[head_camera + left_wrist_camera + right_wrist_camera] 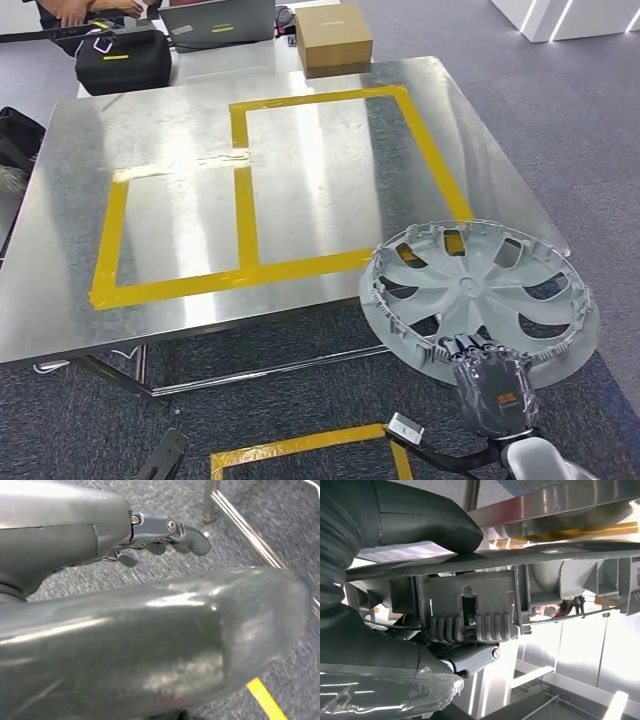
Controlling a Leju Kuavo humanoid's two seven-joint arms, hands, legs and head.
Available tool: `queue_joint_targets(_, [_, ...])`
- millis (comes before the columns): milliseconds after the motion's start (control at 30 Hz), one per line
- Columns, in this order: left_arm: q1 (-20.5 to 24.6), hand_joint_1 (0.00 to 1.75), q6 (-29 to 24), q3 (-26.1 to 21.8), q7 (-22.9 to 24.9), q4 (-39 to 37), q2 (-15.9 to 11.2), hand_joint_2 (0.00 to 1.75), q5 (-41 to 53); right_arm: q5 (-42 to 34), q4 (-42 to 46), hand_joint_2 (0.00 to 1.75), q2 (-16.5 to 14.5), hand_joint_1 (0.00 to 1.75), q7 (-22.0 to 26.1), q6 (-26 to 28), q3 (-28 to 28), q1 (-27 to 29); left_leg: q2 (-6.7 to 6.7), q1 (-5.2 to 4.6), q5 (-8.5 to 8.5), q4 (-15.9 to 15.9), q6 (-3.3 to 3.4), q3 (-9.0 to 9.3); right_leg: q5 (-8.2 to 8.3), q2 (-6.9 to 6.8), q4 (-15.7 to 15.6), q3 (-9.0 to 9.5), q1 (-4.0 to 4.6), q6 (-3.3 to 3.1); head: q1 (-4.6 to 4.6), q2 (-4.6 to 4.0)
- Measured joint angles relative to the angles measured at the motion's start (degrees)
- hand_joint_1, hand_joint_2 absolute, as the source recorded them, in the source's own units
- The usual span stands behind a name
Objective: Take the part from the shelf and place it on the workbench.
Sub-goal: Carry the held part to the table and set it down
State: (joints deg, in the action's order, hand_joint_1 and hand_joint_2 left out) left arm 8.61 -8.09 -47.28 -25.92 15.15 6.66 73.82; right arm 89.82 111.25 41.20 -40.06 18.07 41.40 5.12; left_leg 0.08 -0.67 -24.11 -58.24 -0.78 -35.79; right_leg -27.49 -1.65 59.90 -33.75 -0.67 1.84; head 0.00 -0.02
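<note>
The part is a grey wheel cover [475,290] with curved spokes, lying roughly level over the near right corner of the metal workbench [317,190], with much of it past the edge. My right hand [494,385] grips its near rim with the thumb underneath. In the right wrist view the thumb [433,520] lies on one face of the wheel cover's rim [471,610] and the fingers [471,660] press the other. I cannot tell whether the cover touches the bench. My left hand [166,532] hangs over the carpet with its fingers partly bent, holding nothing.
Yellow tape [245,215] marks rectangles on the bench top. At its far side stand a cardboard box [333,38], a laptop [219,22] and a black bag [123,58], with a person [83,10] behind. The bench's steel frame [241,525] and yellow floor tape [302,445] are near my legs.
</note>
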Motion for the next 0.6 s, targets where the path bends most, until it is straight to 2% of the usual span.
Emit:
queue_joint_targets(133, [-0.05, 0.0, 0.01, 0.05, 0.04, 0.0, -0.01, 0.0, -0.16, 0.02, 0.0, 1.75, 0.0, 1.75, 0.0, -0.04, -0.01, -0.01, -0.13, -0.02, -0.04, 0.0, 0.59, -0.01, 0.36, -0.12, -0.86, 0.48, -0.01, 0.77, 0.02, 0.0])
queue_joint_targets(233, [-0.05, 0.0, 0.01, 0.15, 0.13, 0.0, 0.04, 0.0, -0.29, 0.02, 0.0, 1.75, 0.0, 1.75, 0.0, -0.12, -0.01, 0.0, -0.13, -0.03, -0.02, 0.0, 0.82, -0.01, 0.55, -0.09, -1.14, 0.59, -0.02, 1.1, 0.01, 0.0])
queue_joint_targets(600, [-0.06, 0.0, 0.01, 0.5, 0.15, 0.0, -0.04, 0.0, -0.6, 0.02, 0.0, 1.75, 0.0, 1.75, 0.0, -0.41, -0.01, 0.01, -0.12, -0.06, 0.14, -0.01, 1.16, -0.01, 0.73, -0.09, -1.22, 0.6, -0.04, 1.39, -0.02, 0.0])
